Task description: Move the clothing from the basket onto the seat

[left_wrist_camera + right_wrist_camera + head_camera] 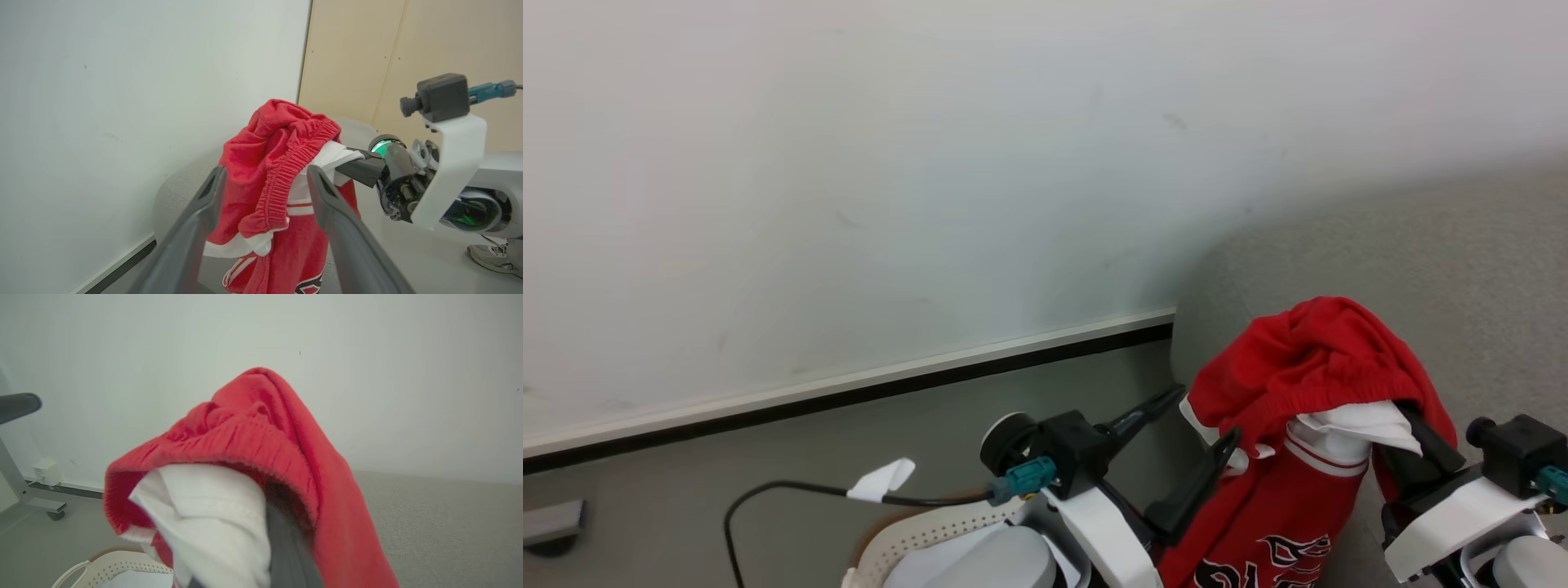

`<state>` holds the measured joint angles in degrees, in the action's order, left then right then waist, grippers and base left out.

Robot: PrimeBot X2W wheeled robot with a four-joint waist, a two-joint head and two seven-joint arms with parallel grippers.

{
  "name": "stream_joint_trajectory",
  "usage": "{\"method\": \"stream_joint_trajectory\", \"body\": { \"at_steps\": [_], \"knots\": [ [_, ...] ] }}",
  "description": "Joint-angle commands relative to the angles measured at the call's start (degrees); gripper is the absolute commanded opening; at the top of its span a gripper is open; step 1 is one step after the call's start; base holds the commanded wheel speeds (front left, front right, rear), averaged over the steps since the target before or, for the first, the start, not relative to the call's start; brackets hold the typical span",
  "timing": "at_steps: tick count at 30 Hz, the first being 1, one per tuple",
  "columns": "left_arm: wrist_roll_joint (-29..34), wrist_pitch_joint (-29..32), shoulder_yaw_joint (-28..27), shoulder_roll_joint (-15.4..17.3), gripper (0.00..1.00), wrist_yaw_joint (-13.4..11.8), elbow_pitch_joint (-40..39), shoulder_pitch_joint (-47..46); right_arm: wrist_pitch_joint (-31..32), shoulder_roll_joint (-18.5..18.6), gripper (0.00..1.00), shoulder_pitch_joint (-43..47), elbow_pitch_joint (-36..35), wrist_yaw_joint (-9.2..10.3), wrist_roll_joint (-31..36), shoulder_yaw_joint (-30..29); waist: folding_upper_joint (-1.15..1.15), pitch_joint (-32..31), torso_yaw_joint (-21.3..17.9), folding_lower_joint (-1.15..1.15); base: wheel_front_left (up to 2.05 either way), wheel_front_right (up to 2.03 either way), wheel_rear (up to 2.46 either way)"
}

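Garment of bright red fabric with white panels [1307,359]: hangs clamped in right gripper [351,165], draped over its fingers. Left gripper [1205,415]: spread wide, empty, just beside.

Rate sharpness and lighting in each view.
Head view: even, soft light, a dim shadow on the wall beside the sofa; left wrist view: left claw slightly soft up close; right wrist view: red garment blurred near the lens.

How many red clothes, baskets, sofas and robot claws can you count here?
red fabric garment with white panels: 1
cream-white perforated plastic basket: 1
grey upholstered sofa: 1
dark two-fingered grippers: 2 (left gripper, right gripper)
Total: 5
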<state>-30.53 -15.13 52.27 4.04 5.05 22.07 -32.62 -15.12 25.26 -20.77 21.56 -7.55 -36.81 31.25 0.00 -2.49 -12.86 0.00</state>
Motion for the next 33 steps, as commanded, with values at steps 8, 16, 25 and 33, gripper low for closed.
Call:
{"method": "stream_joint_trajectory", "body": {
  "at_steps": [8,16,25,33],
  "knots": [
    [4.3,0.0,-2.5,-0.3,1.0,1.4,-0.8,2.9,0.0,1.4,0.0,5.0,-5.1,0.11,1.0,-4.1,0.0,1.1,-9.3,0.0,0.0,0.0,0.0],
    [6.1,0.0,-4.2,-0.8,1.0,1.9,0.2,3.8,1.6,1.7,0.0,6.6,-8.5,0.12,1.9,-6.2,0.0,0.9,-12.1,0.0,0.0,0.0,0.0],
    [7.1,0.0,-5.1,-1.0,1.0,2.2,1.4,3.7,3.3,2.6,0.0,1.7,-10.7,0.12,1.4,-7.2,0.0,2.3,-11.6,0.0,0.0,0.0,0.0],
    [9.3,0.0,-4.6,-0.9,1.0,2.4,2.3,-0.2,4.9,8.7,0.0,-13.0,-10.6,0.12,-2.3,-9.1,0.0,11.0,-8.4,0.0,0.0,0.0,0.0]
  ]
}}
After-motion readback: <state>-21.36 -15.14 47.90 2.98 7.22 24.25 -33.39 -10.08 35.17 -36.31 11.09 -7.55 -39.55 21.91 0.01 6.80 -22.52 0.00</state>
